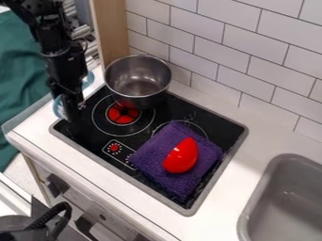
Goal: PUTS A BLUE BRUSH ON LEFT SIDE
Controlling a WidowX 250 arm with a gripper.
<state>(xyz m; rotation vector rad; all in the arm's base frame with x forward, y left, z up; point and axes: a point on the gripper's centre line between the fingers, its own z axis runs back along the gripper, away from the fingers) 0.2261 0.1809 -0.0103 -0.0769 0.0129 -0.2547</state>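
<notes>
The black gripper (73, 109) hangs down at the left, over the left corner of the black stove top. Behind it lies a pale blue object (59, 107), which may be the brush, on the counter's left edge. Part of this object shows on the gripper's left side, and more pale blue shows higher up on its right. The arm hides the middle, and I cannot tell whether the gripper touches it.
A steel pot (138, 79) stands at the back of the stove top (88, 134). A folded purple cloth (157, 157) lies on the stove's right part with a red object (181, 156) on it. A grey sink (286, 200) is at the right, and a tiled wall rises behind.
</notes>
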